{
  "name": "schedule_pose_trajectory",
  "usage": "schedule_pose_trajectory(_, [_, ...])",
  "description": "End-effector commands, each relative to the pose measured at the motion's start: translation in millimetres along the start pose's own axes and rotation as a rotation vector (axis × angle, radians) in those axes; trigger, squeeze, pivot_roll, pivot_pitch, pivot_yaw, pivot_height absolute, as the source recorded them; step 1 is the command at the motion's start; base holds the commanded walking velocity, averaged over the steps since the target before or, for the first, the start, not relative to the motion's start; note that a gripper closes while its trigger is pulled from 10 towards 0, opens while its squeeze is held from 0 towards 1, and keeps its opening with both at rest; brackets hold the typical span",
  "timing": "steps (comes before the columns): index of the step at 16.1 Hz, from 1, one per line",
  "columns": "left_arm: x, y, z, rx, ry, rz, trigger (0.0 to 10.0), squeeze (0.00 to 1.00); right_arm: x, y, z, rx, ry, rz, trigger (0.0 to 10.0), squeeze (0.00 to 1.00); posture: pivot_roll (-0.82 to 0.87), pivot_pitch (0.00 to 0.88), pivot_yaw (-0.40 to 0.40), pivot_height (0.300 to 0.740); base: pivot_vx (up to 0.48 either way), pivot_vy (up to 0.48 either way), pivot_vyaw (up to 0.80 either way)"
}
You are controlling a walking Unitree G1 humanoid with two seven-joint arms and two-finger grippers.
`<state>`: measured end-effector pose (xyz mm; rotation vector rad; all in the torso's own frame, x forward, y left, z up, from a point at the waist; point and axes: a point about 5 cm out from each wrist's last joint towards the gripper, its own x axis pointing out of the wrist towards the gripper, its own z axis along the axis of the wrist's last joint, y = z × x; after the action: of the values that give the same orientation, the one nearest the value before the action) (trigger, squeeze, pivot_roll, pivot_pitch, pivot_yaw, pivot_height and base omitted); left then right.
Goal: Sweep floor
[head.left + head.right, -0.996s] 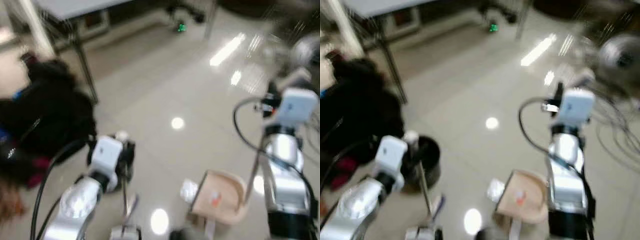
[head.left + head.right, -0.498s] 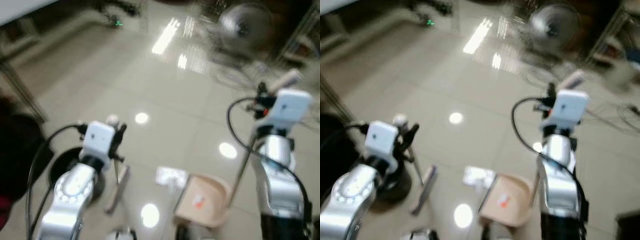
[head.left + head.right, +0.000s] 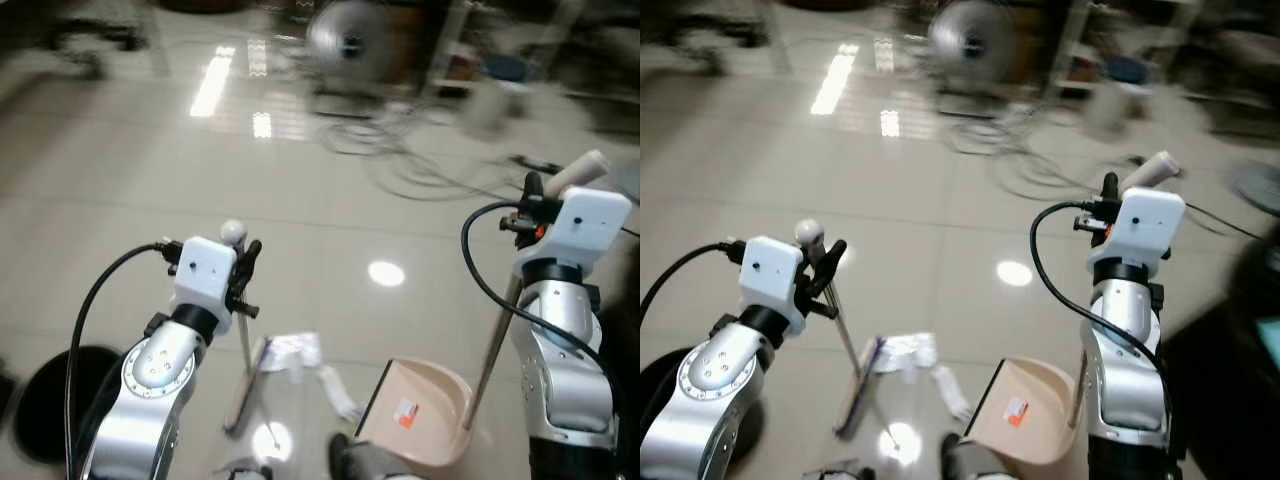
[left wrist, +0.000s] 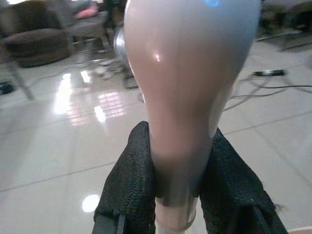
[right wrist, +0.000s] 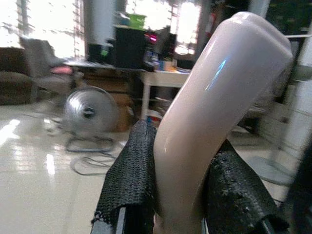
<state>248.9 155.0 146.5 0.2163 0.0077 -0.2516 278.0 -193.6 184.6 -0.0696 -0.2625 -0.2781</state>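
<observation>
— Where is the broom (image 3: 243,352)?
— Lower centre, thin pole, left pincer (image 4: 175,180) clamped on its pale handle.
— The dustpan (image 3: 415,415)?
— Beige, lower right beside white paper scraps (image 3: 292,352); right pincer (image 5: 180,195) grips its handle.

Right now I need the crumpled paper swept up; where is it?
In the left eye view the crumpled paper lies on the floor ahead, between the broom head on the left and the beige dustpan on the right.
</observation>
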Motion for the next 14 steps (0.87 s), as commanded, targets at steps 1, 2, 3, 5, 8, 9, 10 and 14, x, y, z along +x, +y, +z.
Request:
schedule_pose_trajectory(1, [1.6,7.3,6.3,0.027,-0.028,0.037,10.0,0.00,-2.2,-3.0,3.0,0.007,-0.004,-0.011,10.0,0.00,0.14,0.132,-0.038,0.740,0.000,0.000,-0.80])
schedule_pose_trajectory(2, [1.6,9.9,7.4,0.027,-0.030,0.042,10.0,0.00,-3.0,-3.9,0.1,0.018,0.015,-0.015,10.0,0.00,0.14,0.128,-0.037,0.740,0.000,0.000,-0.80])
schedule_pose_trajectory(3, [1.0,11.7,7.9,0.028,-0.031,0.043,10.0,0.00,-3.5,-4.3,-3.7,0.028,0.042,-0.016,10.0,0.00,0.14,0.128,-0.036,0.740,0.000,0.000,0.00])
schedule_pose_trajectory(5, [0.2,13.8,7.8,0.033,-0.034,0.047,10.0,0.00,-4.1,-4.5,-8.8,0.030,0.078,-0.012,10.0,0.00,0.14,0.126,-0.036,0.740,0.000,0.000,0.00])
schedule_pose_trajectory(8, [2.0,19.4,13.0,0.025,-0.056,0.070,10.0,0.00,-3.6,-0.7,-8.0,0.064,0.082,0.003,10.0,0.00,0.15,0.125,-0.036,0.740,0.000,0.000,0.00])
schedule_pose_trajectory(9, [2.1,22.5,15.2,0.028,-0.064,0.078,10.0,0.00,-2.8,1.7,-5.3,0.074,0.069,0.017,10.0,0.00,0.15,0.124,-0.035,0.740,0.000,0.251,0.00])
schedule_pose_trajectory(10, [1.9,25.9,16.7,0.031,-0.068,0.086,10.0,0.00,-2.7,3.6,-4.9,0.077,0.068,0.023,10.0,0.00,0.15,0.125,-0.033,0.740,0.000,0.319,0.00])
schedule_pose_trajectory(14, [-3.2,26.6,9.1,0.014,-0.024,0.064,10.0,0.00,-6.2,6.8,-8.5,0.090,0.086,0.025,10.0,0.00,0.16,0.129,-0.033,0.740,0.000,0.175,0.00])
